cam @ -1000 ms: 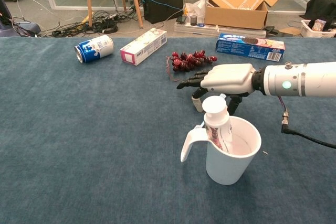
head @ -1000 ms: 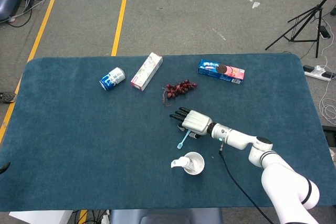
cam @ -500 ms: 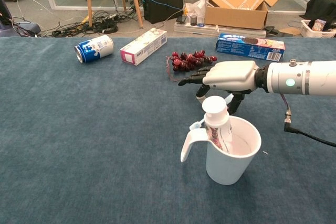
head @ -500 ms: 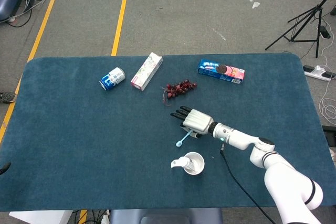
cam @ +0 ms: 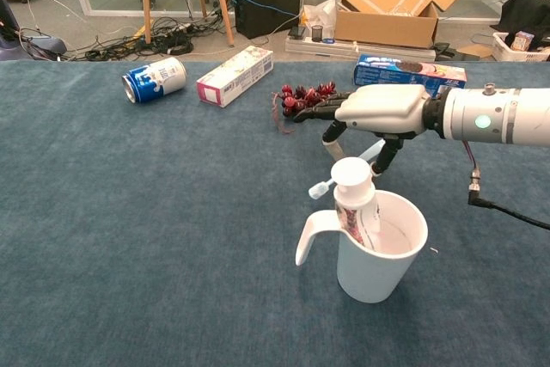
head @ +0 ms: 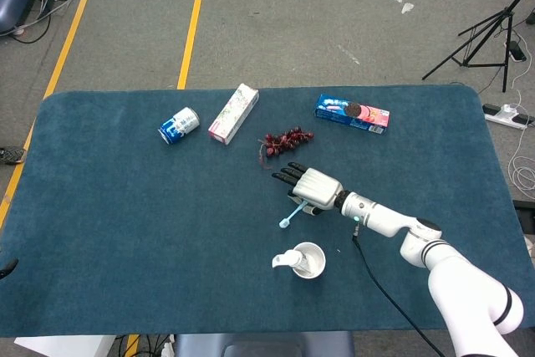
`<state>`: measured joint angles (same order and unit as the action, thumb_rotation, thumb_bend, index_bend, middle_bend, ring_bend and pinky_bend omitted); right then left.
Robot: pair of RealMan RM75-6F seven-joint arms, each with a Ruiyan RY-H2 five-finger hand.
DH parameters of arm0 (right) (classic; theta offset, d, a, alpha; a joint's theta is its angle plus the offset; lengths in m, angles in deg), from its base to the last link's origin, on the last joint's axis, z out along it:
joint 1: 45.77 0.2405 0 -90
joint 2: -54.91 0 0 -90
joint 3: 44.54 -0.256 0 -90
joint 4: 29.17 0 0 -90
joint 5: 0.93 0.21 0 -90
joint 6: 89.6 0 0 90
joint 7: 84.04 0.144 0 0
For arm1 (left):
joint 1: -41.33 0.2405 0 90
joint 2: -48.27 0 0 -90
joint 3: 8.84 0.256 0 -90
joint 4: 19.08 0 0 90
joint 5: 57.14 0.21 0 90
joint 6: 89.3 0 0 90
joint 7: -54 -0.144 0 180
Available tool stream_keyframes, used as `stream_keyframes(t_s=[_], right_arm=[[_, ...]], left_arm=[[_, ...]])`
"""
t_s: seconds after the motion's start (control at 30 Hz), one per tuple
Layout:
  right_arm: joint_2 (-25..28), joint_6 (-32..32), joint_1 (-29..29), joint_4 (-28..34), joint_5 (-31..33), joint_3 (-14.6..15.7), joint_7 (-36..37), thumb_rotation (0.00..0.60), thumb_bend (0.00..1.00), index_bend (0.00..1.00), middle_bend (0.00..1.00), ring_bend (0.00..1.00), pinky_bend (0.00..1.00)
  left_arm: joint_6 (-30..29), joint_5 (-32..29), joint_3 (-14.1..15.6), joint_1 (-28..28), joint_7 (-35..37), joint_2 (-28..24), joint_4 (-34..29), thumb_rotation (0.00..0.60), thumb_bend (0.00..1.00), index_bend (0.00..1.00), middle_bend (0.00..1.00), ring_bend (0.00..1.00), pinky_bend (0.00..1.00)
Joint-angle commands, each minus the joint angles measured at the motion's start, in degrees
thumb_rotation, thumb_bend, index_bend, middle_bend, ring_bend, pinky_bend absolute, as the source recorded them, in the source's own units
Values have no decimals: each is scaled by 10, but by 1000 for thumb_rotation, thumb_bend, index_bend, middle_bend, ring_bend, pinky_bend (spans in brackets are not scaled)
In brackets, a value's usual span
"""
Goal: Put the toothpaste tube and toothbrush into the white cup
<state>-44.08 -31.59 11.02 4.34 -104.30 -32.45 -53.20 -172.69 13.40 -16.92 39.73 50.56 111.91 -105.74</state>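
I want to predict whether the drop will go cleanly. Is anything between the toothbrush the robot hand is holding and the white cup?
Nothing lies on the table between them. The right robot hand holds the toothbrush just behind the white cup. The toothpaste tube already stands in the cup, its cap on the handle side, taking up part of the opening.

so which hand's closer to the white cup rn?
Right. The right hand hangs just behind the white cup, gripping the toothbrush clear of the cloth, head angled toward the cup. Only a fingertip of the left hand shows, at the left edge of the head view.
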Motion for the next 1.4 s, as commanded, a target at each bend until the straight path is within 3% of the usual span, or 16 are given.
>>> stream_keyframes(t_s=[0.03, 0.4, 0.77, 1.13, 1.4], right_arm=[[12, 6, -2, 15, 7, -9, -12, 600, 267, 606, 17, 0, 77], [89, 49, -17, 131, 52, -64, -54, 600, 267, 606, 17, 0, 77], [232, 80, -55, 371, 108, -114, -49, 600, 267, 606, 18, 0, 77], [382, 65, -97, 590, 126, -110, 21, 600, 267, 606, 22, 0, 77], [398, 44, -113, 610, 91, -85, 162, 600, 267, 606, 23, 0, 77]], left_arm=[[0, 1, 0, 0, -1, 0, -1, 600, 98, 589, 423, 314, 325], [-7, 13, 5, 2, -2, -3, -9, 600, 98, 589, 423, 314, 325], [-18, 32, 12, 4, -6, -6, -22, 600, 98, 589, 423, 315, 325], [-30, 52, 20, 6, -19, -4, -32, 600, 98, 589, 423, 315, 325], [-34, 62, 25, 6, -28, -1, -38, 600, 98, 589, 423, 315, 325]])
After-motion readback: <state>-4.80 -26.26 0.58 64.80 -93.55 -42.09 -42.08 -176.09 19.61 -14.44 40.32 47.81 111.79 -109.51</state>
